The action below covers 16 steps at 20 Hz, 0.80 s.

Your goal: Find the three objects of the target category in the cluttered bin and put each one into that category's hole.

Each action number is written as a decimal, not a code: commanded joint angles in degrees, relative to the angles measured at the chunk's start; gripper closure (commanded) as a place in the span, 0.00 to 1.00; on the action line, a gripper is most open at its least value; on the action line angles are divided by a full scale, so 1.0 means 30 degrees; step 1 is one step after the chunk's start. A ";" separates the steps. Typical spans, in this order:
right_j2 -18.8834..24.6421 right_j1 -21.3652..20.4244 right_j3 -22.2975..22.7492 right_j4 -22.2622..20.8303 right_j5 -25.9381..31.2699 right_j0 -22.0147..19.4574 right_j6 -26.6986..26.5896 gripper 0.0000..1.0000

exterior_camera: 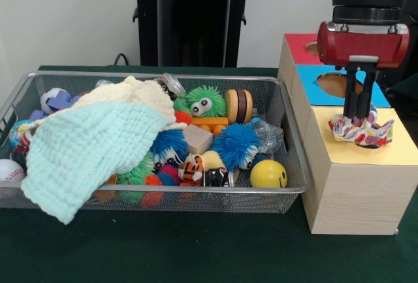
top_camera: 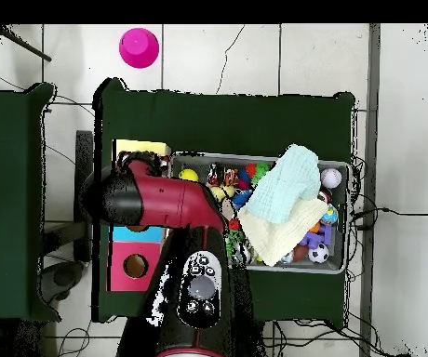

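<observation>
My gripper (exterior_camera: 357,118) hangs over the yellow top (exterior_camera: 400,149) of the pale wooden box at the right, its fingers shut on a wrinkly white cloth wad (exterior_camera: 361,133) with a multicoloured print. The wad rests at the yellow top and hides the hole there. The wire mesh bin (exterior_camera: 163,76) stands left of the boxes, full of toys. A piece of clear crinkled film (exterior_camera: 269,136) lies at the bin's right end beside a blue spiky ball (exterior_camera: 235,144). In the overhead view the red arm (top_camera: 162,200) covers the gripper and most of the yellow top (top_camera: 141,148).
A mint cloth (exterior_camera: 85,149) and a cream cloth (exterior_camera: 137,93) cover the bin's left half. A green spiky ball (exterior_camera: 206,100), a yellow smiley ball (exterior_camera: 268,174) and a wooden block (exterior_camera: 197,139) lie among the toys. The blue-topped box (exterior_camera: 312,77) and red-topped box (exterior_camera: 297,46) stand behind the yellow one.
</observation>
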 commanded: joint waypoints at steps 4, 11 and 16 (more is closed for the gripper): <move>0.2037 0.0549 0.1748 0.0532 0.0409 -0.0723 0.3371 1.00; 0.2097 0.0523 0.1787 0.1024 0.1570 -0.0792 0.3496 1.00; 0.2411 0.0523 0.2049 0.1272 0.1505 -0.1011 0.3452 1.00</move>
